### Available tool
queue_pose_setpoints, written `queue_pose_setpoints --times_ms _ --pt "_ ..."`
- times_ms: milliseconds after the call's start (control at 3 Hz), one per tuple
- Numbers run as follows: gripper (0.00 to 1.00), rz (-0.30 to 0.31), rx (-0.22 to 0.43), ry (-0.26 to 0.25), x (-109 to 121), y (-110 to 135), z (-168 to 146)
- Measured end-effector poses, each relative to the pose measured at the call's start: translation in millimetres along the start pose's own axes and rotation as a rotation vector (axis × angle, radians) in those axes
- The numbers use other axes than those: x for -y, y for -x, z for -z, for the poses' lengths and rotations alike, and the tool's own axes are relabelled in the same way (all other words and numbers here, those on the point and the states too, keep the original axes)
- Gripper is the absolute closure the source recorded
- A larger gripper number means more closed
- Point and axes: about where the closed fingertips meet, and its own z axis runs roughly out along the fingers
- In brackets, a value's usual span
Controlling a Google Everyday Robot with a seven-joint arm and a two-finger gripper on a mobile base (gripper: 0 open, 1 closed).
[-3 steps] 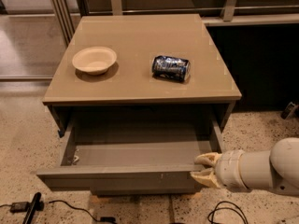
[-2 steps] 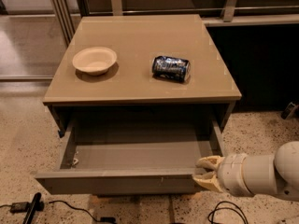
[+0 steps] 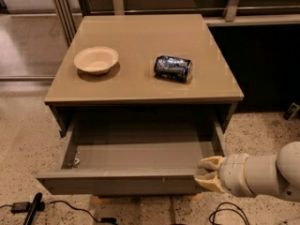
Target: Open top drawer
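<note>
- Speckled floor (image 3: 18, 139) lies all around a brown cabinet (image 3: 140, 86) with a flat top.
- A pale bowl (image 3: 96, 60) sits on the left side of the cabinet top, right way up.
- A dark can (image 3: 173, 68) lies on its side on the right side of the top, well apart from the bowl.
- The top drawer (image 3: 117, 183) is just under the cabinet top, and it is open a long way toward the camera.
- You can see the grey bottom inside the drawer.
- A small pale bit (image 3: 75, 161) lies in the front left corner of the drawer; I cannot tell what it is.
- The gripper (image 3: 206, 173) is at the right end of the drawer front, low on the right side of the view.
- Its two pale fingers (image 3: 209, 163) are opening at the end of the drawer front, one above and one below.
- The thick white arm (image 3: 262, 175) comes in from the right edge.
- Black cables (image 3: 65, 204) lie on the floor in front of the cabinet.
</note>
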Motion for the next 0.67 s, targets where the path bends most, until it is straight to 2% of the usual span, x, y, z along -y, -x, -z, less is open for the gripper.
queue_pose_setpoints --times_ms 333,667 --pt "0.55 0.0 0.0 0.0 0.0 0.0 0.0" --pt "0.32 0.0 0.0 0.0 0.0 0.0 0.0"
